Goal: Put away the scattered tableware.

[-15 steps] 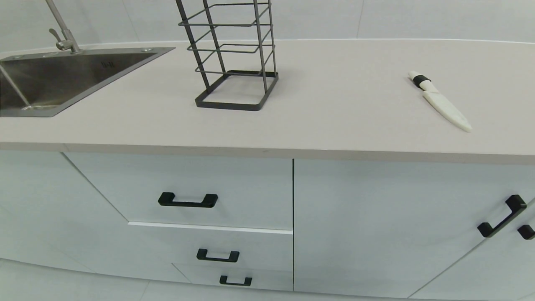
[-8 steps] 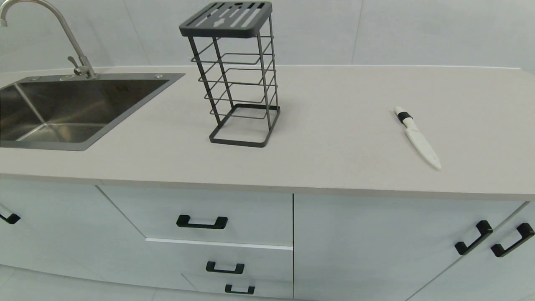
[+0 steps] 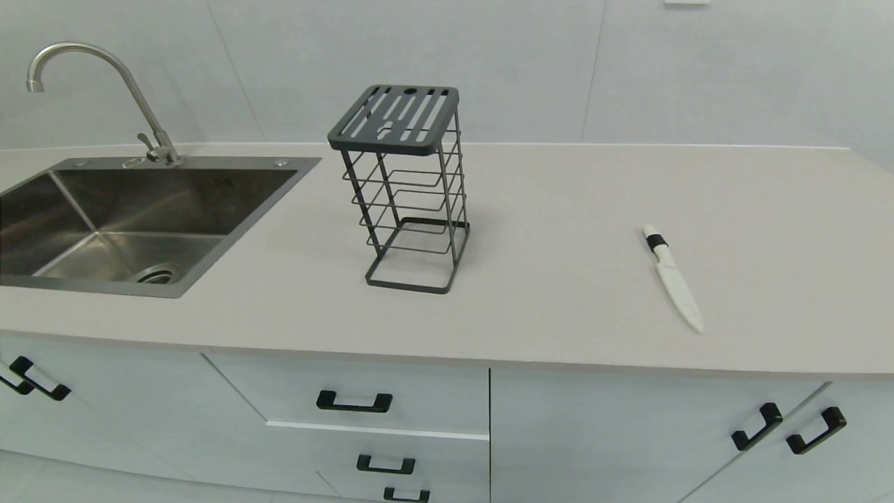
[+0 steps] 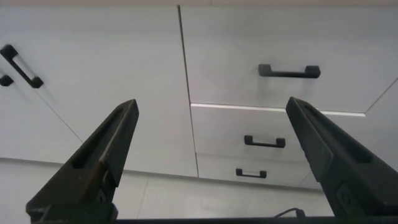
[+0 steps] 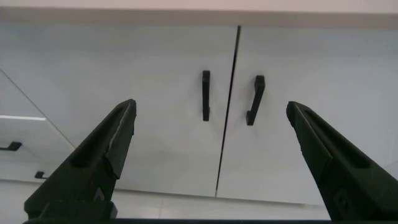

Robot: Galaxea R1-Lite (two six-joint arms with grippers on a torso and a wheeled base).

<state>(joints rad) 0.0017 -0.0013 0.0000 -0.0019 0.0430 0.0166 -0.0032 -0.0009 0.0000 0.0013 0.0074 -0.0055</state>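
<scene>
A white knife [image 3: 672, 276] with a black band on its handle lies flat on the grey countertop [image 3: 559, 279] at the right. A black wire knife rack [image 3: 407, 187] with a slotted top stands upright near the middle of the counter, with nothing in its slots. My left gripper [image 4: 211, 162] is open and faces the cabinet drawers [image 4: 273, 118] below counter height. My right gripper [image 5: 211, 162] is open too, facing two cabinet doors with black handles [image 5: 206, 95]. Neither holds anything.
A steel sink [image 3: 126, 223] with a curved tap [image 3: 133, 98] is set into the counter at the left. A tiled wall rises behind the counter. Below are drawers [image 3: 354, 402] and doors with black handles [image 3: 757, 425].
The head camera has risen, so the whole scene has slid down in the picture; the rack's top and the tap have come into view. The knife and rack have not moved on the counter.
</scene>
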